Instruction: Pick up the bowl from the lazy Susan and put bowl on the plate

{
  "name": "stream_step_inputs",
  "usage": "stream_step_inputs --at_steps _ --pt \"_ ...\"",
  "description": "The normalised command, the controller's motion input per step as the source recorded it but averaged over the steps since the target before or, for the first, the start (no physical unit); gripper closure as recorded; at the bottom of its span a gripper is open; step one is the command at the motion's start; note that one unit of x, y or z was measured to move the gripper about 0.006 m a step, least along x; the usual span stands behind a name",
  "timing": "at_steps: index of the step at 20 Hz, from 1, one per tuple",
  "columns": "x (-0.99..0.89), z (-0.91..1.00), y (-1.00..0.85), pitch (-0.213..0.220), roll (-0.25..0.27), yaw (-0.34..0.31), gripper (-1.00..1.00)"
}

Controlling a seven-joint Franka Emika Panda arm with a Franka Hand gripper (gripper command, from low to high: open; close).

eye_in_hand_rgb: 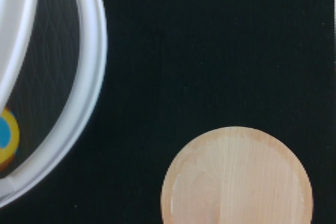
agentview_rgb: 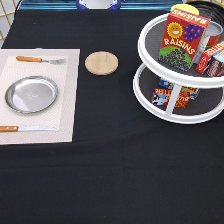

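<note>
The white two-tier lazy Susan (agentview_rgb: 150, 97) stands at the exterior view's right. Part of its white rim (eye_in_hand_rgb: 86, 95) shows in the wrist view. A black ribbed edge (agentview_rgb: 210, 9), which looks like the bowl, shows on the top tier behind a red raisins box (agentview_rgb: 184, 40). Most of it is hidden. The silver plate (agentview_rgb: 31, 94) lies empty on a pale placemat (agentview_rgb: 67, 100) at the exterior view's left. The gripper does not show in the exterior view.
A round wooden coaster (agentview_rgb: 101, 63) lies on the black cloth between placemat and turntable, and shows close in the wrist view (eye_in_hand_rgb: 236, 180). A fork (agentview_rgb: 40, 60) and a knife (agentview_rgb: 25, 128) flank the plate. Small boxes (agentview_rgb: 170, 95) sit on the lower tier and red packages (agentview_rgb: 214, 59) on the top tier.
</note>
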Motion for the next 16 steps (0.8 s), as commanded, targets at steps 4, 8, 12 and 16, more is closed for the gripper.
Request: stream_step_inputs --at_steps 4,8,12,16 --pt "0.25 0.11 0.12 0.069 0.001 -0.021 -1.0" --pt "0.72 0.5 0.36 0.13 0.015 -0.054 -1.0" --pt "0.82 0.52 0.44 0.119 0.011 -0.053 -1.0" --pt "0.83 0.41 0.43 0.106 0.054 -0.044 -1.0"
